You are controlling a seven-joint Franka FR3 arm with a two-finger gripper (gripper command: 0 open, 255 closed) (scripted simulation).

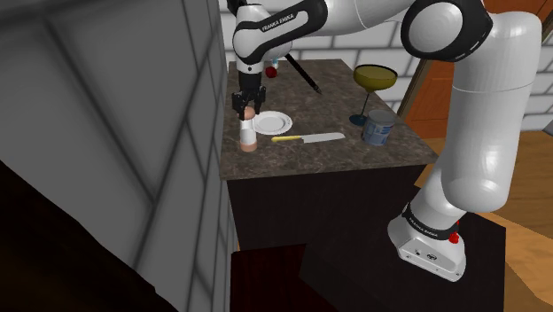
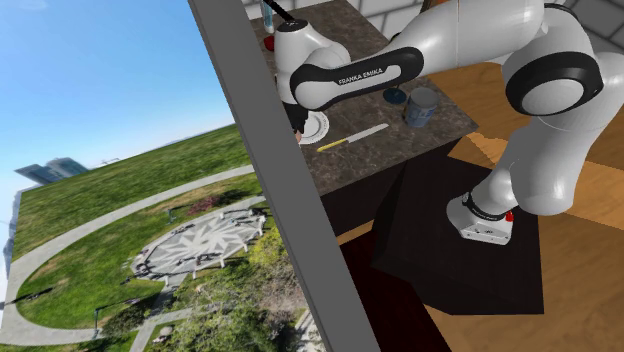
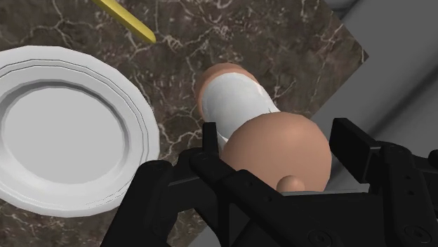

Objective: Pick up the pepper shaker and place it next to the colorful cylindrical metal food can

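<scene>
Progress was slight: the pincer [image 1: 247, 112] straddled the pepper shaker [image 1: 249, 137], grip impossible to tell, on the bench [image 1: 354, 156] well apart from the can [image 1: 378, 130]; lifting and placing remained.

By the shoulder view, the pepper shaker [image 1: 249, 140] stands upright at the counter's [image 1: 337, 106] near left, close to the wall, with the gripper [image 1: 247, 112] directly over its top. The plate [image 1: 272, 121] sits just right of it and slightly farther. The knife [image 1: 308, 138] lies just nearer than the plate, between shaker and can [image 1: 378, 129]. The can stands near right, well apart from the shaker, with the glass [image 1: 373, 84] just behind it.
</scene>
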